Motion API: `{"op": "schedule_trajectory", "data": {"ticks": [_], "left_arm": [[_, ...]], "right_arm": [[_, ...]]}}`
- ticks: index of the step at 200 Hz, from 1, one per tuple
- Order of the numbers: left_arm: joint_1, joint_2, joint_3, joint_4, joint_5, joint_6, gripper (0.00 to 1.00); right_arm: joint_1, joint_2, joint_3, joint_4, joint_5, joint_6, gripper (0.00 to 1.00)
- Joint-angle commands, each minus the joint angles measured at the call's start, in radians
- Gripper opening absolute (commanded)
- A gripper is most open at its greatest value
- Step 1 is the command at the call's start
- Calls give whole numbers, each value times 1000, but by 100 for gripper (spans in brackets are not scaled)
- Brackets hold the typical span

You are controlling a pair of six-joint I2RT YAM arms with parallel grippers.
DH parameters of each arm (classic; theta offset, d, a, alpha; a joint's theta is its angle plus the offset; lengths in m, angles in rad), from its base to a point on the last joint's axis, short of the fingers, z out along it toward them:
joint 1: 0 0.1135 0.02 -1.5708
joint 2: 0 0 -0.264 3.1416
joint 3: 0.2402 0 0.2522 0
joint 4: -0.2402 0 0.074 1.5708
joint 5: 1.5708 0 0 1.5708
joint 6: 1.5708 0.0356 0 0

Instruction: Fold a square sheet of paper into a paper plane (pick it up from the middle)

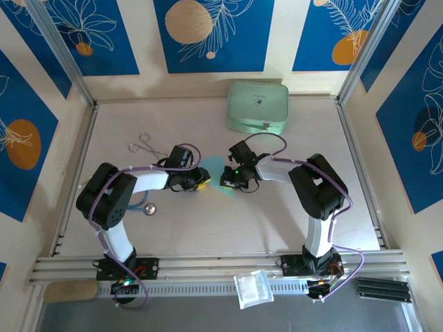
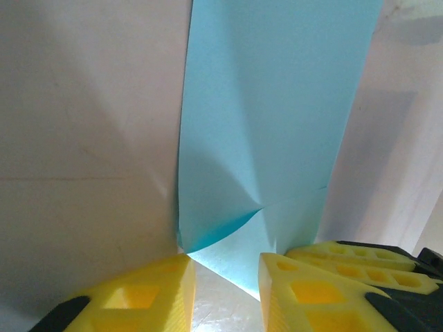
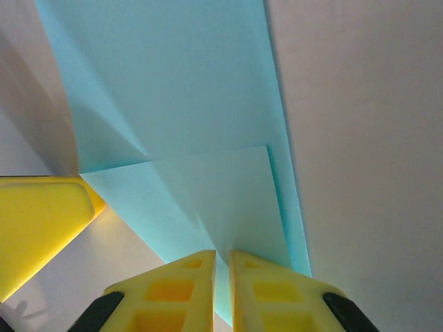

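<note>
Nearest to the lens is the left gripper [image 2: 225, 268]. Its yellow jaws are held a little apart, bare table is seen in the gap, and nothing is clamped by them. Just in front of them lies the square sheet of paper [image 2: 277, 104], spread on the table between the two grippers at the middle of the work area. It is partly folded, with creases that meet in one point near its lower edge. To the right, the right gripper [image 3: 221, 268] is held slightly open at the near edge of the sheet, where a folded flap is laid over the layer below. The work is judged to be at an early fold, far from a finished plane. For this step to be done well, the sheet should be held firmly by the right jaws while the loose part is guided by the left ones. The edges should be matched before any crease is pressed, because such thin paper is expected to slide or wrinkle easily on a smooth top. The table [image 1: 208, 228] is pale and plain. A pair of metal forceps [image 1: 144, 145] is seen at the left, a small clear bag [image 1: 252, 288] on the near rail, and a mint-green case [image 1: 257, 107] at the far edge. The cell is closed by cream walls with blue leaf-pattern panels.
</note>
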Motion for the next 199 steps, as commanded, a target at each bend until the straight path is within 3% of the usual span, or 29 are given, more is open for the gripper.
{"op": "schedule_trajectory", "data": {"ticks": [1,162,199], "left_arm": [[7,16,23,35,29,-9,29],[63,82,34,175,157,-6,26],[69,88,34,198,172,-2,21]], "right_arm": [[-6,25,-20,-5,-24,7,15],[-22,18,-40,13,-37,-23,15],[-28,0,-52,33,-49,-38,17]]}}
